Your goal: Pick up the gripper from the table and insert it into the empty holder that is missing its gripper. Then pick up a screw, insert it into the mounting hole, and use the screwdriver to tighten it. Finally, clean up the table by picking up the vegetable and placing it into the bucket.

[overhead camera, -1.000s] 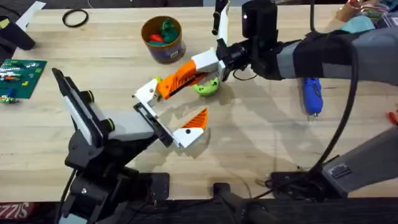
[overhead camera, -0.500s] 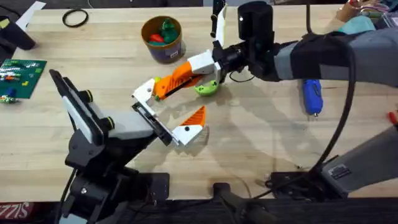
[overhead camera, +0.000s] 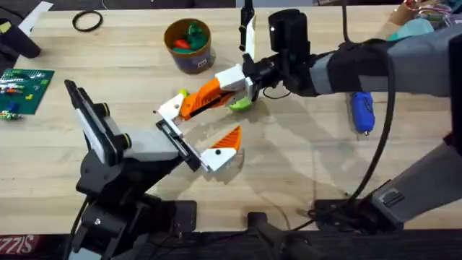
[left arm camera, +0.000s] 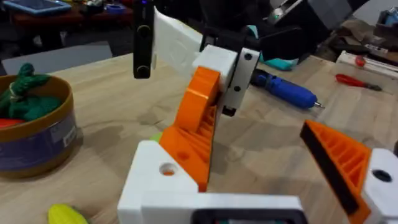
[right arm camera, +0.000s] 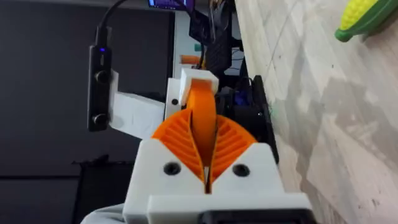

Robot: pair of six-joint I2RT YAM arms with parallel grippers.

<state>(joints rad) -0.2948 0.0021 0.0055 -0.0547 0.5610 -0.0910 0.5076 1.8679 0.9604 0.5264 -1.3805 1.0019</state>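
Right pincer point(overhead camera: 249, 76) pinches the orange gripper point(overhead camera: 206, 95) by its orange body, long axis slanting down toward the holder point(overhead camera: 178, 143) below-left

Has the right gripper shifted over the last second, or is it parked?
Yes. The right gripper has drifted left and slightly down the overhead view, toward the holder, carrying the gripper with it.

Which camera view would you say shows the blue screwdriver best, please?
The left wrist view: almost the whole screwdriver lies unobstructed on the table. The overhead view catches it farther off, partly hidden behind the right arm.
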